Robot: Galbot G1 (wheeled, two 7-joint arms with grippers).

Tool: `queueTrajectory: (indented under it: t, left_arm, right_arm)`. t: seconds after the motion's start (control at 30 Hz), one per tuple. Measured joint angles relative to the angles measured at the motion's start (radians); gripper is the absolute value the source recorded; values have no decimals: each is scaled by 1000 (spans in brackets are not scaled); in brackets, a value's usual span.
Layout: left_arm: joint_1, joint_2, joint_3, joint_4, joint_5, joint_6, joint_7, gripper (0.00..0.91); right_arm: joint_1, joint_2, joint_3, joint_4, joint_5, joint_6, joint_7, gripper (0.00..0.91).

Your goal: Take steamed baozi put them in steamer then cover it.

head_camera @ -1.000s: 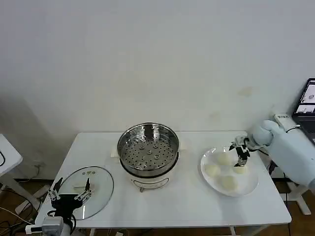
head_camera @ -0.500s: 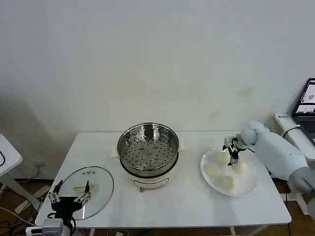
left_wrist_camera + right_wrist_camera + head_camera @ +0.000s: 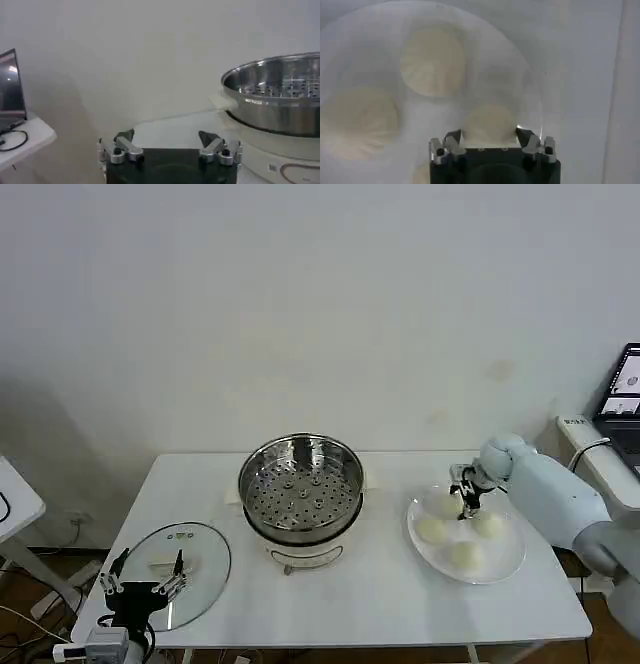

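Step in hand: first pick. The right gripper (image 3: 466,496), fingers spread, hovers over the baozi (image 3: 452,506) on the white plate (image 3: 505,567), frame right. Next: descend, close. Steamer (image 3: 301,484) centre, empty. Left gripper (image 3: 143,585) open, lower left.

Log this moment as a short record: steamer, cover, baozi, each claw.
steamer: mid-table, uncovered, perforated tray bare
cover: flat on the table, to the steamer's left
steamed baozi: four on the white plate, right of the steamer
right claw: open, above the plate, fingers either side of one bun
left claw: open, near the table's front left corner, over the cover's near edge
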Motion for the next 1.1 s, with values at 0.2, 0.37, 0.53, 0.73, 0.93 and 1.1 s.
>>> queueTrajectory:
  t: [0.2,0.37,0.53,0.73,0.93,1.1]
  left_arm:
    - [-2,-1,7,2,-3,0,-2,907]
    - [-4,1,18,-5,-2,0,-3,907]
    - [-3,2,27,-13,0,0,-4,907]
    - [-2,0,37,-20,4,0,-6,907]
    - [1,-1,41,-23,7,0,-6,907]
    - [1,-1,42,-28,7,0,-5,907]
  right_arm:
    - [1,-7,-3,6,1,4,0,746]
    - [0,-16,-2,16,8,6,-1,736]
    - [-10,-27,5,29,18,6,1,695]
    - [-18,-44,7,54,29,4,3,615]
    - [-22,-58,11,74,30,4,5,625]
    - [-11,-72,7,93,33,3,9,625]
